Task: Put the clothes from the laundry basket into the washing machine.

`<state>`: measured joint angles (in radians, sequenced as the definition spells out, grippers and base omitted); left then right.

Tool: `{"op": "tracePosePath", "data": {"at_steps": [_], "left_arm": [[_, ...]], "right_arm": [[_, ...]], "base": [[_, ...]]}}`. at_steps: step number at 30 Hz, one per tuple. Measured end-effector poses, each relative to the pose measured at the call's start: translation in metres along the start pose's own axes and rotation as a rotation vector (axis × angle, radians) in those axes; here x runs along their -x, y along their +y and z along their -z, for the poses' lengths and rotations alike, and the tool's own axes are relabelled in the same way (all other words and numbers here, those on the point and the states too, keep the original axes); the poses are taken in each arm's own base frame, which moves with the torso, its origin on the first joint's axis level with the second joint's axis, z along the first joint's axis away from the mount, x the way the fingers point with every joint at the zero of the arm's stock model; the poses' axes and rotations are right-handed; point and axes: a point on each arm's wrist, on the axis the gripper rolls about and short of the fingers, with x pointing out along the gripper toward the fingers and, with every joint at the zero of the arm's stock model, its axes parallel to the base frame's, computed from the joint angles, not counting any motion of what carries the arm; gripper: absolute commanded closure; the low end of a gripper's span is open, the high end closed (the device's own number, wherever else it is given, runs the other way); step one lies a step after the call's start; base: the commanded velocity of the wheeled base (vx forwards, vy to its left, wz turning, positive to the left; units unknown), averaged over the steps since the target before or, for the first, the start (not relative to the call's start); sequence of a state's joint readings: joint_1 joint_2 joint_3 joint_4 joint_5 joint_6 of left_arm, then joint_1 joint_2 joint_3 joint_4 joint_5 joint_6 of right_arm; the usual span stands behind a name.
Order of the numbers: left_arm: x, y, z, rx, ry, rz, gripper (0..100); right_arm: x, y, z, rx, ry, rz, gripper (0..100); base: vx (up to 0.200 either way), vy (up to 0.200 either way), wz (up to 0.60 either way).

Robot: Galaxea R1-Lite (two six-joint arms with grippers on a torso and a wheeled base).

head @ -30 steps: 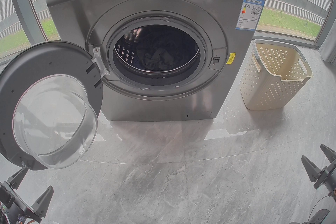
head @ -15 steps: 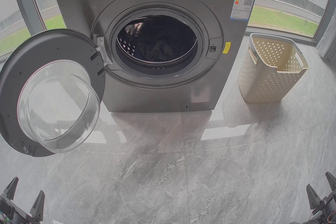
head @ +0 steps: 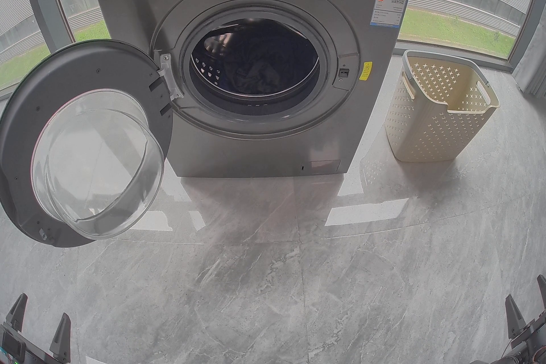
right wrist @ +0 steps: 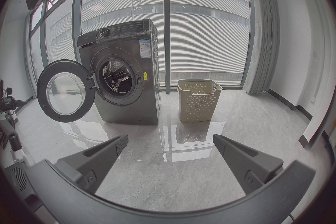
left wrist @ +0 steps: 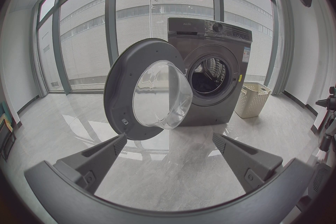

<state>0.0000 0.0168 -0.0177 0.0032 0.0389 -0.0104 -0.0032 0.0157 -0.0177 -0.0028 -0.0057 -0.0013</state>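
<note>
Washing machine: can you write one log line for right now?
door open | dark clothes in drum | basket: no clothes seen | left gripper open | right gripper open

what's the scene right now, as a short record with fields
washing machine: door open, hinged on the robot's left
clothes: dark pile inside the machine
laundry basket: upright on the floor, right of the machine, inner walls bare
left gripper: open, holding nothing
right gripper: open, holding nothing

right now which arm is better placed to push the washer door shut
Left, probably: the door hangs open left of the washer, just ahead of the left gripper; the right gripper sits over on the basket side.
</note>
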Motion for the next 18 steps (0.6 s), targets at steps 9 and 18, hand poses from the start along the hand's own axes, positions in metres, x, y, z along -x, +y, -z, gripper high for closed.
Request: {"op": "tracePosePath", "data": {"at_steps": [9, 18], "left_arm": [[0.0004, 0.0, 0.0001, -0.007, -0.005, 0.001, 0], [0.0005, 0.0, 0.0001, -0.007, -0.006, 0.001, 0]], "right_arm": [[0.0003, 0.0, 0.0001, 0.0, -0.004, 0.0, 0], [0.0003, 0.0, 0.0001, 0.0, -0.004, 0.001, 0]], "base": [[0.0, 0.111, 0.0], [0.0, 0.022, 0.0]]}}
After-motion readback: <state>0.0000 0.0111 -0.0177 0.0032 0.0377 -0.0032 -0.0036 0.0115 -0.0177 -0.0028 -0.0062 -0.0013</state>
